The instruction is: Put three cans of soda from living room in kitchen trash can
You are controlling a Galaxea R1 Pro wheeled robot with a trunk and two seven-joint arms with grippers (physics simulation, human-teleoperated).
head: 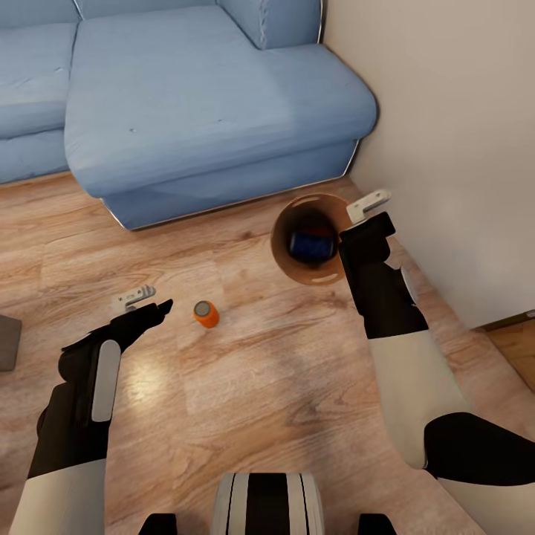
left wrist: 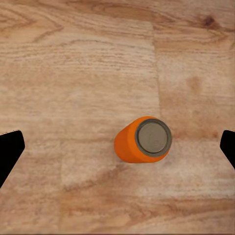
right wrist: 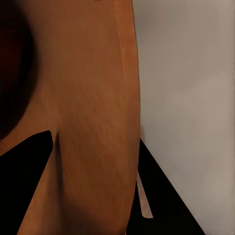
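Both black-and-white arms of my robot are reaching out from the lower edge of the head picture. My left gripper point(head: 148, 299) is hovering with its fingers spread wide over the small orange soda can with the silver top point(head: 206, 313), which is standing upright on the warm wood-plank floor point(head: 245, 386), a little left of the frame's centre. In the left wrist picture this can point(left wrist: 144, 139) is sitting between the two dark fingertips, slightly toward the right one.

My right gripper point(head: 360, 219) is pinching the rim of the round copper-brown bin point(head: 286, 256), right of centre, one finger inside and one outside. A dark blue can point(head: 312, 245) is lying inside it. The light blue fabric sofa point(head: 186, 96) is filling the upper left, and the beige wall point(head: 461, 148) the right side.

I judge the orange can is next. To do it well, I am planning to centre the can between the fingers, descend straight, and close around its middle, because a touch from one finger could tip it and make it roll away.
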